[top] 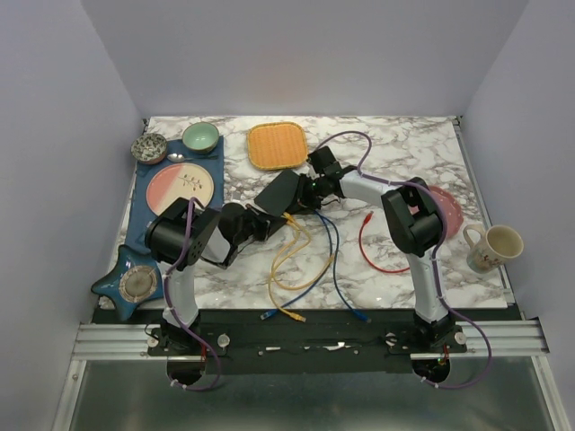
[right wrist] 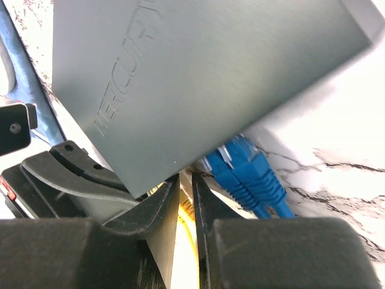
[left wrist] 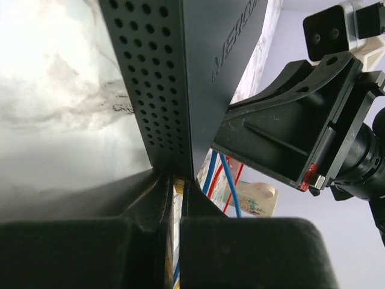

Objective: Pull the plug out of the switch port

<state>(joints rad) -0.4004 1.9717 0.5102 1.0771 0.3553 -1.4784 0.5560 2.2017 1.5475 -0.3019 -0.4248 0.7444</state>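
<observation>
The switch (top: 280, 190), a flat matte-black box, lies tilted at mid-table between both grippers. Its perforated side and lettered top fill the left wrist view (left wrist: 180, 72), and its top fills the right wrist view (right wrist: 198, 72). My right gripper (right wrist: 186, 180) (top: 305, 196) is part open around the yellow plug (right wrist: 187, 211) right at the switch's socket edge. Two blue plugs (right wrist: 246, 171) sit in sockets beside it. My left gripper (left wrist: 174, 186) (top: 256, 218) is shut, its tips against the switch's near corner with nothing held between them; only cables show through the slit.
Yellow (top: 287, 260), blue (top: 334, 265) and red (top: 368, 250) cables trail toward the front edge. An orange square tray (top: 276, 145) sits behind the switch. A mug (top: 492, 247) stands at the right edge. A pink plate (top: 184, 186), bowls and a star dish (top: 130, 283) lie on the left.
</observation>
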